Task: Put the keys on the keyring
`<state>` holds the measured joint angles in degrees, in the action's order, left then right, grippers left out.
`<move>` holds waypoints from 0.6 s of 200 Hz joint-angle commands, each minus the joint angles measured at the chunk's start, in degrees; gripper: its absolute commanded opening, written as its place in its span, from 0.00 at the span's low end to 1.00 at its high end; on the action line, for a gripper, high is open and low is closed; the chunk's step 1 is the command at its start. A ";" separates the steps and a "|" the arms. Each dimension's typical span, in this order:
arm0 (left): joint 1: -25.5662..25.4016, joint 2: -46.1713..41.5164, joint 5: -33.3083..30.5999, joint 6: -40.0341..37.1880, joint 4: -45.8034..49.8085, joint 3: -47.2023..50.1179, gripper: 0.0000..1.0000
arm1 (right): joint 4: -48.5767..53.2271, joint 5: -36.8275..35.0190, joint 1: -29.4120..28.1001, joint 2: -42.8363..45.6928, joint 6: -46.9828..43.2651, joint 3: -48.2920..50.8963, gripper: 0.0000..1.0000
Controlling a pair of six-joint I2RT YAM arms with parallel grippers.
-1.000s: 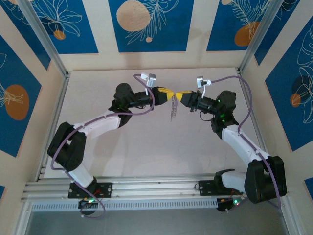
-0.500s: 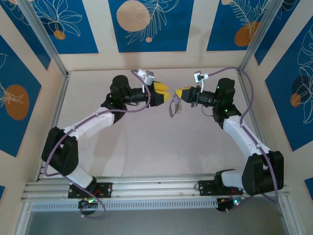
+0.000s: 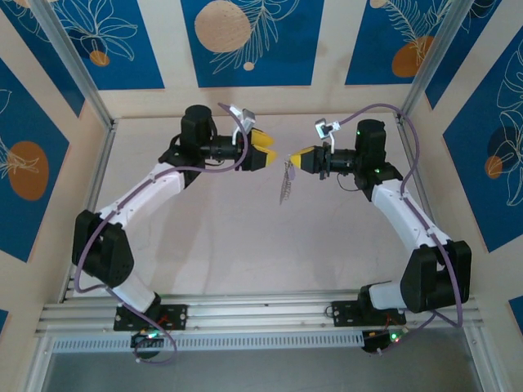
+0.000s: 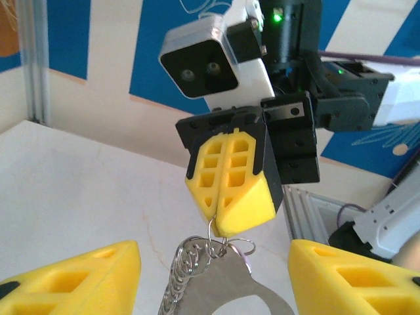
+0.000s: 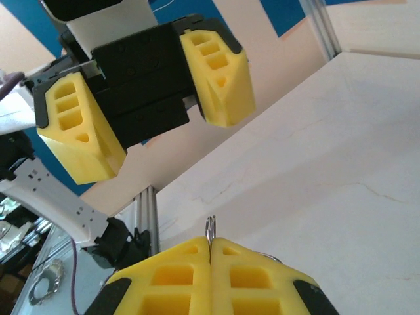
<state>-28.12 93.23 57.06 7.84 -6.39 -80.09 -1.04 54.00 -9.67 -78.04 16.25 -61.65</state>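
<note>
Pale cream table [image 3: 245, 245], faintly veined like marble; aluminium rail [image 3: 261, 311] fixed along near edge.

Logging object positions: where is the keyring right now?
In the top view, the keyring hangs from the shut right gripper over the table's far middle, just right of the open left gripper.

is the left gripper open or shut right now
Open. In the right wrist view the left gripper has its two yellow fingers standing well apart, with the black body showing between them.
</note>
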 commanded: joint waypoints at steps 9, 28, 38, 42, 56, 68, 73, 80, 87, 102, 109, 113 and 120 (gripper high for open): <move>0.26 2.40 5.03 -4.53 8.37 -3.25 0.59 | 3.74 3.83 -0.87 -1.04 -3.48 -2.25 0.00; 0.13 3.10 5.45 -5.23 9.74 -3.68 0.59 | 3.74 4.04 -1.05 -1.31 -3.57 -2.41 0.00; 0.02 3.34 5.48 -5.30 9.91 -3.76 0.58 | 3.76 4.18 -1.13 -1.41 -3.56 -2.47 0.00; -0.07 3.47 5.64 -5.33 9.97 -3.84 0.58 | 3.76 4.27 -1.22 -1.43 -3.53 -2.51 0.00; -0.35 3.97 5.99 -5.48 10.43 -4.31 0.58 | 3.76 4.54 -1.53 -1.65 -3.61 -2.67 0.00; -0.71 4.31 5.93 -5.95 11.25 -4.75 0.57 | 3.83 4.56 -1.75 -1.84 -3.75 -2.69 0.00; -0.79 4.51 5.91 -6.20 11.59 -4.95 0.57 | 3.85 4.54 -1.84 -1.81 -3.84 -2.68 0.00; -0.97 4.66 5.82 -6.34 11.84 -5.11 0.57 | 3.85 4.54 -1.93 -1.81 -3.90 -2.69 0.00; -1.08 4.77 5.74 -6.34 11.84 -5.24 0.57 | 4.05 4.58 -2.03 -1.82 -3.99 -2.69 0.00; -1.26 5.07 5.70 -6.34 11.84 -5.49 0.56 | 4.19 4.55 -2.28 -1.85 -4.15 -2.69 0.00; -1.39 5.20 5.68 -6.34 11.82 -5.60 0.56 | 4.20 4.63 -2.35 -1.85 -4.19 -2.69 0.00; -1.40 5.28 5.65 -6.34 11.84 -5.66 0.55 | 4.15 4.64 -2.44 -1.86 -4.19 -2.71 0.00; -1.49 5.45 5.63 -6.26 11.79 -5.82 0.55 | 4.18 4.66 -2.51 -1.85 -4.22 -2.72 0.00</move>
<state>-29.04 97.69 61.08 2.94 4.45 -83.64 2.28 56.36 -11.68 -79.75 13.39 -62.65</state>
